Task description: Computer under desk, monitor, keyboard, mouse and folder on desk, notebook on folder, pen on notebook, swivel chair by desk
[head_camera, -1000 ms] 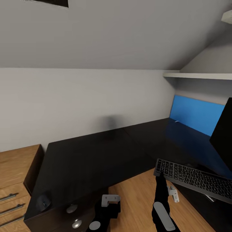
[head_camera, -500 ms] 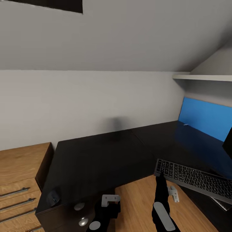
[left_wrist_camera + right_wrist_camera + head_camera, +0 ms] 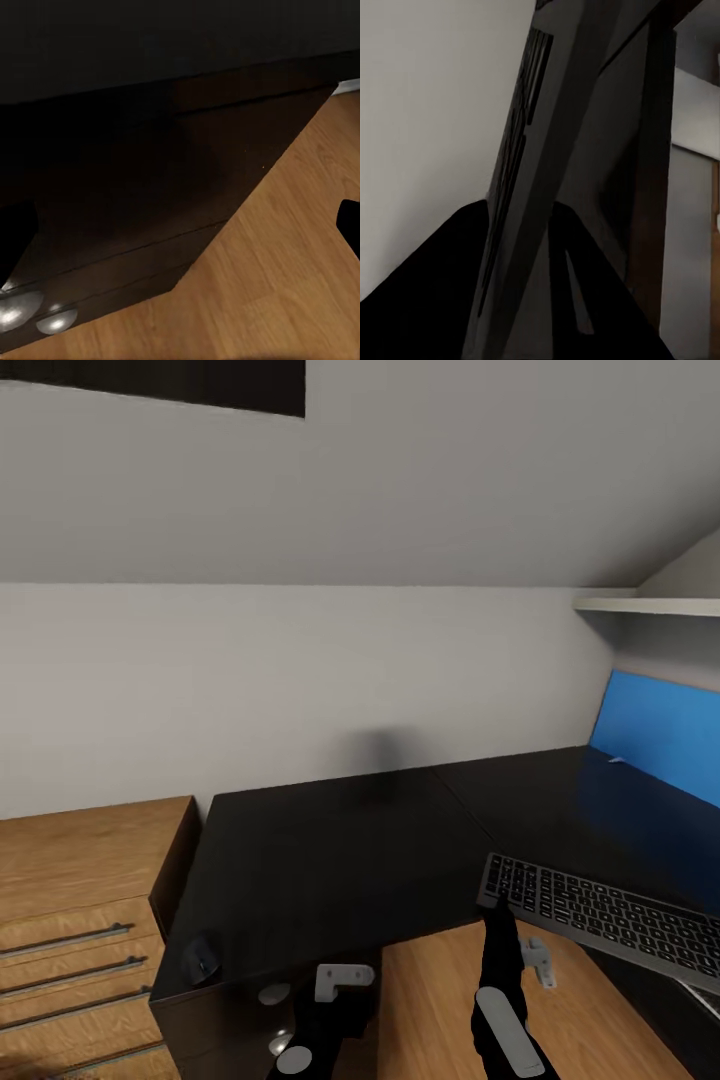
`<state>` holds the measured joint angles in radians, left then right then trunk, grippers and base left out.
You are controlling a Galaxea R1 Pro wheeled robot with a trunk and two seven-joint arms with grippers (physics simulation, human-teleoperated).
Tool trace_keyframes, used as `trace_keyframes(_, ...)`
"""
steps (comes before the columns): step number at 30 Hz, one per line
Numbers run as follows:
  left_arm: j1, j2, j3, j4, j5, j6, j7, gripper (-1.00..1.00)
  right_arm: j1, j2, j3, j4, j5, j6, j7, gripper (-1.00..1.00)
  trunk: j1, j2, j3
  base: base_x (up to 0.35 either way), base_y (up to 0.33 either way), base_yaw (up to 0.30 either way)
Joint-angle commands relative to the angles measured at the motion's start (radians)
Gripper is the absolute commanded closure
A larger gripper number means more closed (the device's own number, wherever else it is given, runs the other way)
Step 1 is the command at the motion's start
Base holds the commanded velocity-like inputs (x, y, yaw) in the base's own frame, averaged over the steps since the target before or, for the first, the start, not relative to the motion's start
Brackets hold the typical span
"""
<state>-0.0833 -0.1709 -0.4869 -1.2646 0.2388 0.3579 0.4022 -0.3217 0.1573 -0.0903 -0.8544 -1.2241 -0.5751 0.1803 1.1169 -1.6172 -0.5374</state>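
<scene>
A light wooden chest [image 3: 80, 900] stands at far left, touching the desk [image 3: 330, 850]. The mouse [image 3: 203, 960] sits on the desk's near left corner. The left gripper [image 3: 335, 988] hangs low; whether its fingers are parted I cannot tell. The right gripper [image 3: 497, 903] clamps the keyboard [image 3: 600, 915] by its left end, over the floor beside the desk.

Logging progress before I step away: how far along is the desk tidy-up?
Done: the mouse lies on the desk near its left front corner. In hand: the right pincer grips the keyboard by its left end. Left: setting the keyboard down, then the remaining items.
</scene>
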Motion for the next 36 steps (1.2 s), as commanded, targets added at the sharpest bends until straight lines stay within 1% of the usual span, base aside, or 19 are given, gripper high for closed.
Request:
trace_keyframes(1,-0.001,0.0,-0.002,-0.001,0.01,0.003,0.009,-1.0,0.0,0.001,-0.002,0.0,-0.011,0.0,0.01,1.0,0.0,-0.001,0.0,0.0,0.0,0.193)
trace_keyframes(10,-0.001,0.001,-0.001,0.011,0.009,0.001,0.011,-1.0,0.007,0.001,-0.001,-0.015,-0.011,0.001,0.007,1.0,0.0,-0.001,0.008,0.0,0.0,0.199)
trace_keyframes(11,-0.001,0.001,-0.001,0.039,0.008,-0.001,0.014,-1.0,0.05,0.001,0.0,-0.098,-0.012,0.007,0.0,1.0,0.0,-0.001,0.009,0.0,0.0,0.2)
trace_keyframes(13,-0.001,0.001,-0.001,0.047,0.008,-0.002,0.015,-1.0,0.102,0.003,0.003,-0.188,-0.012,0.012,-0.025,1.0,0.0,-0.001,0.01,0.0,0.0,0.2)
trace_keyframes(14,-0.001,0.005,0.0,0.069,0.009,-0.003,0.015,-1.0,0.174,0.003,0.054,-0.339,-0.011,0.04,-0.198,1.0,0.0,-0.001,0.011,0.0,0.0,0.09)
trace_keyframes(16,-0.001,0.01,0.001,0.115,0.008,-0.006,0.015,-1.0,0.181,0.002,0.066,-0.365,-0.011,0.046,-0.247,1.0,0.0,-0.001,0.011,0.0,0.0,0.035)
trace_keyframes(17,-0.001,0.02,0.001,0.152,0.008,-0.007,0.015,-1.0,0.192,0.002,0.07,-0.397,-0.011,0.051,-0.26,1.0,0.0,-0.001,0.011,0.0,0.0,0.008)
trace_keyframes(20,-0.001,0.034,0.001,0.213,0.009,-0.028,0.014,-1.0,0.219,0.002,0.083,-0.43,-0.012,0.068,-0.264,1.0,0.0,-0.001,0.011,0.0,0.0,0.004)
trace_keyframes(22,-0.001,0.04,0.002,0.266,0.01,-0.078,0.012,-1.0,0.23,0.002,0.097,-0.441,-0.012,0.079,-0.265,1.0,0.0,-0.001,0.011,0.0,0.0,0.001)
trace_keyframes(24,-0.001,0.045,0.001,0.325,0.01,-0.145,0.01,-1.0,0.235,0.001,0.11,-0.448,-0.011,0.093,-0.264,1.0,0.0,-0.001,0.011,0.0,0.0,0.0)
trace_keyframes(25,-0.001,0.045,0.002,0.34,0.01,-0.16,0.009,-1.0,0.236,0.0,0.114,-0.45,-0.01,0.099,-0.263,1.0,0.0,-0.001,0.011,0.0,0.0,0.0)
trace_keyframes(28,-0.001,0.048,0.002,0.41,0.01,-0.229,0.007,-1.0,0.248,-0.001,0.125,-0.48,-0.008,0.156,-0.255,1.0,0.0,-0.001,0.011,0.0,0.0,0.0)
trace_keyframes(29,-0.001,0.05,0.002,0.427,0.01,-0.24,0.007,-1.0,0.254,-0.001,0.126,-0.491,-0.007,0.168,-0.252,1.0,0.0,-0.001,0.011,0.0,0.0,0.0)
trace_keyframes(30,-0.001,0.058,0.003,0.459,0.01,-0.252,0.007,-1.0,0.261,-0.001,0.128,-0.503,-0.007,0.181,-0.248,1.0,0.0,-0.001,0.011,0.0,0.0,0.0)
trace_keyframes(32,-0.001,0.065,0.005,0.482,0.011,-0.256,0.008,-1.0,0.264,-0.001,0.128,-0.507,-0.006,0.185,-0.246,1.0,0.0,-0.001,0.011,0.0,0.0,0.0)
trace_keyframes(33,-0.001,0.071,0.009,0.514,0.011,-0.26,0.008,-1.0,0.265,-0.001,0.128,-0.507,-0.006,0.188,-0.245,1.0,0.0,-0.001,0.011,0.0,0.0,0.0)
trace_keyframes(34,-0.001,0.072,0.01,0.526,0.011,-0.262,0.009,-1.0,0.266,-0.001,0.129,-0.507,-0.006,0.188,-0.245,1.0,0.0,-0.001,0.011,0.0,0.0,0.0)
trace_keyframes(35,-0.001,0.08,0.012,0.553,0.011,-0.299,0.009,-1.0,0.266,0.0,0.129,-0.503,-0.006,0.188,-0.244,1.0,0.0,-0.001,0.011,0.0,0.0,0.0)
trace_keyframes(36,-0.001,0.08,0.013,0.563,0.011,-0.307,0.009,-1.0,0.266,0.0,0.13,-0.502,-0.006,0.188,-0.243,1.0,0.0,-0.001,0.011,-0.02,0.0,0.0)
